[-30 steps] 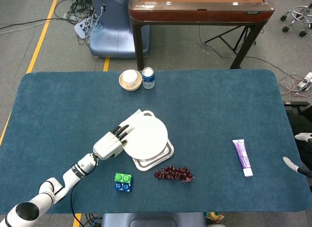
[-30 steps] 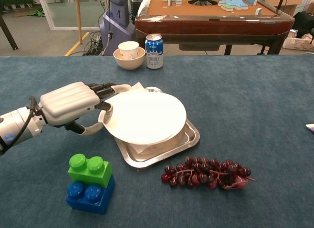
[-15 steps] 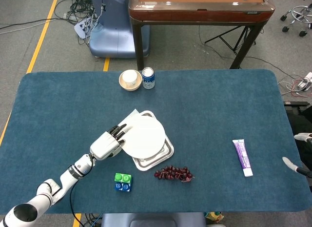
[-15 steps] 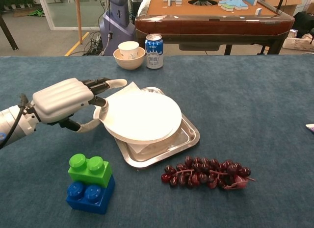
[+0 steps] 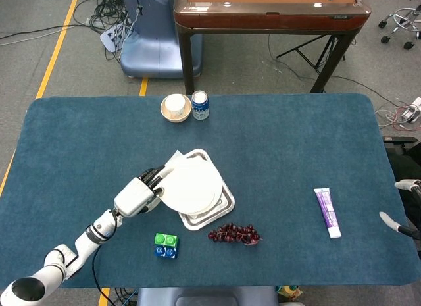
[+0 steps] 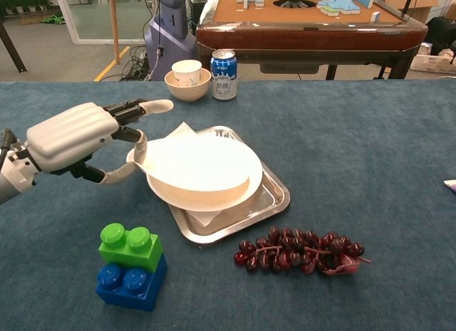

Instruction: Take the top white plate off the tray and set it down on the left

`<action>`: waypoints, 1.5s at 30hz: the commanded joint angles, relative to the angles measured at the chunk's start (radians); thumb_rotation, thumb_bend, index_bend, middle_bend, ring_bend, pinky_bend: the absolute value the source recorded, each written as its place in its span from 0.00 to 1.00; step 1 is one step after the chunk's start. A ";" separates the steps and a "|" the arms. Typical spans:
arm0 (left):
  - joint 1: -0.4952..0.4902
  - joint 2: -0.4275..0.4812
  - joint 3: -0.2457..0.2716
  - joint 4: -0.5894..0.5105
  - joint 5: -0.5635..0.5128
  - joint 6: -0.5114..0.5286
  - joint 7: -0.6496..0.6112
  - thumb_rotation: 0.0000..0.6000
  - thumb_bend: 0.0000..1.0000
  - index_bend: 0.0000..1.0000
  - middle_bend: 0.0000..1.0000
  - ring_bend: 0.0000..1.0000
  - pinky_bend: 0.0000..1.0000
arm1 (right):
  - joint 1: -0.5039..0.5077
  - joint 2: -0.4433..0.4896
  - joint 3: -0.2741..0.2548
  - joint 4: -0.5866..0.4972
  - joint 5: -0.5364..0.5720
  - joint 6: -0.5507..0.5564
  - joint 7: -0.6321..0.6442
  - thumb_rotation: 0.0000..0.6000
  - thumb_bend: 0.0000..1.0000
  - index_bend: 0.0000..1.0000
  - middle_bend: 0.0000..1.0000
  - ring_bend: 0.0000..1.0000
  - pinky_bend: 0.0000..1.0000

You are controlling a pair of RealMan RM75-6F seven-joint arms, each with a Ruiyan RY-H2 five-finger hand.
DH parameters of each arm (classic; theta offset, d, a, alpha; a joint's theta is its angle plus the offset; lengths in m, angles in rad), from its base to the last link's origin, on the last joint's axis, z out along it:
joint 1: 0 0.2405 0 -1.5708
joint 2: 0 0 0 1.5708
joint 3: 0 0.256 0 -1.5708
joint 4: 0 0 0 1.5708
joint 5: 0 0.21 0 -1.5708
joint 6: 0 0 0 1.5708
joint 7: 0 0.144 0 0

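The top white plate (image 5: 191, 186) (image 6: 203, 171) hangs slightly tilted above the left part of the metal tray (image 5: 227, 204) (image 6: 276, 196). My left hand (image 5: 137, 196) (image 6: 71, 135) grips its left rim, thumb beneath and fingers over the edge. Something white (image 6: 206, 218) still lies in the tray under the plate. My right hand (image 5: 400, 219) shows only as white fingertips at the far right edge of the head view, spread apart and holding nothing.
A green-and-blue block stack (image 5: 166, 245) (image 6: 130, 265) sits just in front of my left hand. Grapes (image 5: 234, 233) (image 6: 299, 249) lie in front of the tray. A bowl with a cup (image 5: 175, 108) (image 6: 187, 78) and a can (image 5: 200, 104) (image 6: 224, 64) stand behind. A purple tube (image 5: 327, 212) lies right.
My left hand has risen a little, carrying the plate with it, so more of the tray's right side shows. The right hand has stayed put.
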 commanded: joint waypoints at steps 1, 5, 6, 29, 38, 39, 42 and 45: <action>0.005 0.004 0.000 -0.004 0.004 0.014 -0.010 1.00 0.44 0.65 0.04 0.00 0.20 | 0.000 -0.001 -0.001 0.000 -0.001 -0.001 -0.002 1.00 0.00 0.36 0.34 0.21 0.23; 0.008 0.007 -0.001 -0.006 0.007 0.034 -0.027 1.00 0.44 0.65 0.04 0.00 0.20 | 0.002 -0.003 -0.001 -0.001 0.001 -0.004 -0.006 1.00 0.00 0.36 0.34 0.21 0.23; 0.008 0.007 -0.002 -0.005 0.007 0.039 -0.030 1.00 0.44 0.65 0.04 0.00 0.20 | 0.003 -0.003 -0.001 0.000 0.002 -0.006 -0.007 1.00 0.00 0.36 0.34 0.21 0.23; -0.027 -0.037 -0.028 0.029 0.013 0.089 -0.094 1.00 0.43 0.66 0.04 0.00 0.20 | 0.007 -0.004 -0.002 0.001 0.004 -0.015 0.001 1.00 0.00 0.36 0.34 0.21 0.23; -0.041 -0.022 -0.043 0.002 0.000 0.079 -0.095 1.00 0.43 0.66 0.04 0.00 0.20 | 0.004 0.000 -0.003 0.002 0.000 -0.009 0.011 1.00 0.00 0.36 0.34 0.21 0.23; -0.041 -0.019 -0.044 -0.001 -0.002 0.077 -0.095 1.00 0.43 0.66 0.04 0.00 0.20 | 0.004 0.000 -0.003 0.002 0.000 -0.008 0.011 1.00 0.00 0.36 0.34 0.21 0.23; -0.043 -0.008 -0.050 -0.020 -0.009 0.071 -0.096 1.00 0.43 0.66 0.04 0.00 0.20 | 0.004 0.000 -0.003 0.002 0.000 -0.008 0.010 1.00 0.00 0.36 0.34 0.21 0.23; -0.048 0.004 -0.057 -0.041 -0.010 0.077 -0.090 1.00 0.43 0.67 0.04 0.00 0.20 | 0.005 -0.001 -0.003 0.002 0.001 -0.010 0.007 1.00 0.00 0.36 0.34 0.21 0.23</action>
